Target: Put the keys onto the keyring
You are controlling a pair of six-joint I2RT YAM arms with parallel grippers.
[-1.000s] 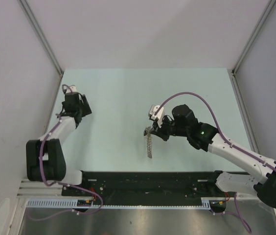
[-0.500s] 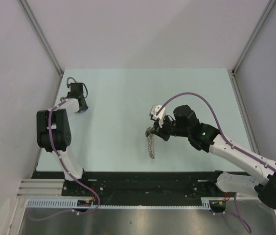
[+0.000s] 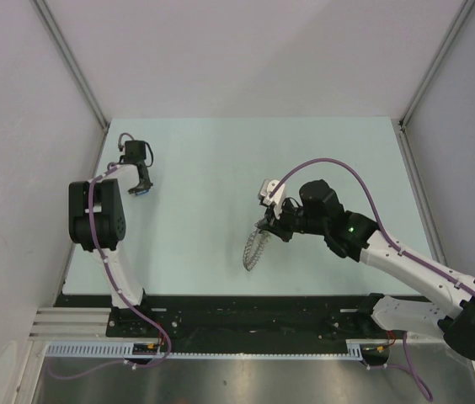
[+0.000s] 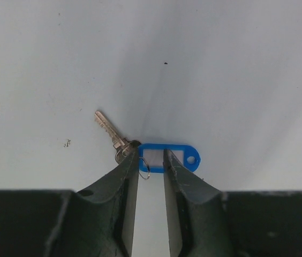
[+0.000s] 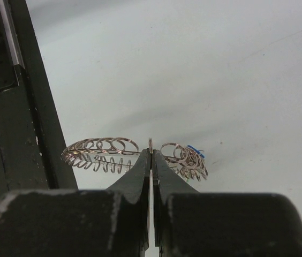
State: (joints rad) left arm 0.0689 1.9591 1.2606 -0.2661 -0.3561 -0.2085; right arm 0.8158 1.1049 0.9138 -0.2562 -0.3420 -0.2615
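Over the last second the left arm has reared up from its low crouch, and the left pincer (image 4: 150,160) has come down at the counter's (image 4: 220,80) far left edge and narrowed. The keyring (image 5: 102,152) has swung a little toward the left arm. The key (image 4: 108,126) lies flat on the counter, well apart from the keyring. Its blade points away to the left and its blue tag (image 4: 182,158) is joined to it by a small split ring (image 4: 144,169). The pincer's tips stand half-narrowed over the tag's near end, with counter showing between them, so I cannot tell whether they grip it yet. The key looks light and stiff. Its smooth plastic tag is probably slippery, and it should dangle and spin from the split ring once raised. The tag's flat faces seem the surest hold, since the thin blade would likely slide. The right pincer (image 5: 151,156) is pressed together on one wire of the keyring, above mid-counter. The keyring looks like a loose springy coil that sags to both sides of the grip, so it will sway and wants holding near the loop to be threaded. A blue speck (image 5: 195,151) on the coil's right part is too small to name. Whether the coil's lowest loops touch the counter is unclear, and the overhead view shows the key only as a dot under the left pincer.
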